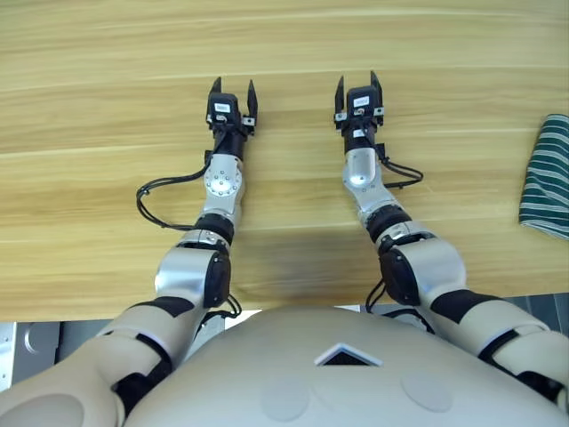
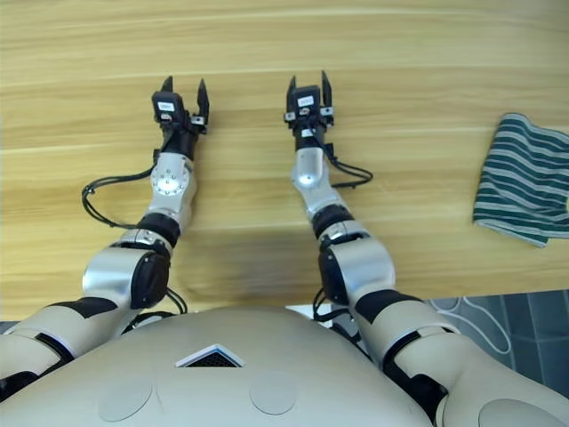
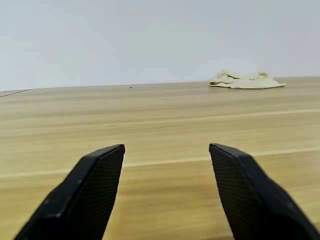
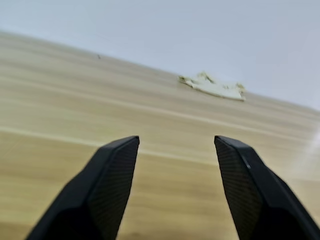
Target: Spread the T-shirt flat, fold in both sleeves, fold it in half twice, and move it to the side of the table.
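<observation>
The left tool (image 1: 234,85) and the right tool (image 1: 357,80) sat side by side over the middle of the bench (image 1: 284,36), each pointing away from the robot. Both tools stood apart and held nothing.

The T-shirt (image 2: 524,189) lay on the robot's right side of the bench, near the front edge and well apart from the right tool. The right eye view showed it, cut off at the picture's right edge, as a soft, loosely folded bundle with rumpled edges, dark green with thin pale stripes. The left eye view cut it off at the picture's edge.

The wrist views looked low along the bench between the black fingers (image 3: 97,192), which were wedge-shaped with a fine woven texture. Far across the bench these views showed a cream cloth (image 3: 246,80), crumpled and lying low against a plain pale wall (image 3: 150,35).

The bench top was light wood-grain board, smooth, with long parallel streaks.
</observation>
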`<action>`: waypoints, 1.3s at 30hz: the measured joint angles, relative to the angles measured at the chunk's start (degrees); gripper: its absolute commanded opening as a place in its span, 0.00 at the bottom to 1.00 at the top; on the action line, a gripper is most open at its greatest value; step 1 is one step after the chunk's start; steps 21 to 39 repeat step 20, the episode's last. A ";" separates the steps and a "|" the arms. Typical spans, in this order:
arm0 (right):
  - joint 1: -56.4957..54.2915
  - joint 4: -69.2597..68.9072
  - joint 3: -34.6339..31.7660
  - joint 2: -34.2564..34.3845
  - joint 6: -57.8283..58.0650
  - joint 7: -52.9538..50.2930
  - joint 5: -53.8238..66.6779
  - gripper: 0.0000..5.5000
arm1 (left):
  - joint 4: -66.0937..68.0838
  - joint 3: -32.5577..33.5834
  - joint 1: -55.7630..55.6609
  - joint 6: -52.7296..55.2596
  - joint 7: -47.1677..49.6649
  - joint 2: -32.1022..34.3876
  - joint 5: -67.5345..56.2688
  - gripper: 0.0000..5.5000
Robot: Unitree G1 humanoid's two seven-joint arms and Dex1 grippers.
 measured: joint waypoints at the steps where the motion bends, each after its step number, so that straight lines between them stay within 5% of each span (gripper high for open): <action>1: 1.09 -0.42 0.12 -0.17 -0.02 0.61 0.02 0.51 | -1.22 0.32 1.06 -0.01 -0.39 -0.18 -0.39 0.57; 9: 6.82 -7.31 0.92 -1.60 -1.37 4.56 0.64 0.73 | -8.32 -0.20 5.45 0.05 -2.93 -2.27 -1.86 0.57; 14: 7.82 -9.10 0.33 -1.95 -0.19 4.54 0.96 0.73 | -9.98 -1.67 6.74 0.01 -1.81 -2.18 0.29 0.57; 20: 8.08 -9.57 0.34 -2.11 0.14 4.54 0.79 0.73 | -11.43 -2.33 7.70 0.05 -5.83 -2.13 -0.01 0.74; 39: 8.08 -9.57 0.34 -2.11 0.14 4.54 0.79 0.73 | -11.43 -2.33 7.70 0.05 -5.83 -2.13 -0.01 0.74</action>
